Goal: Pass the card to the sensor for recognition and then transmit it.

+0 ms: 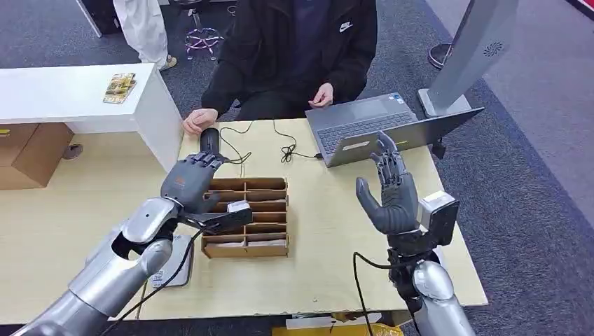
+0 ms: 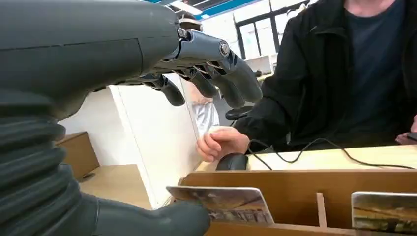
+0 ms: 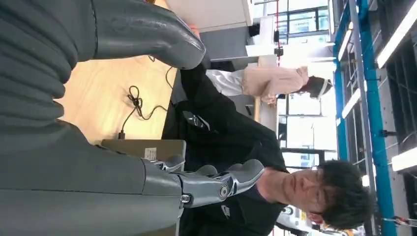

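A brown cardboard slotted box stands mid-table. A picture card stands upright in one slot, and a second card stands in a slot beside it. My left hand hovers over the box's far-left corner. Its thumb lies against the first card's lower edge, while its fingers arch apart above without touching it. A small black sensor sits beyond the box, by a person's hand. My right hand is raised over the table's right side, fingers spread, holding nothing.
A person in a black jacket sits across the table behind a grey laptop. Black cables run between the laptop and the sensor. A white counter with a card on it stands at the left.
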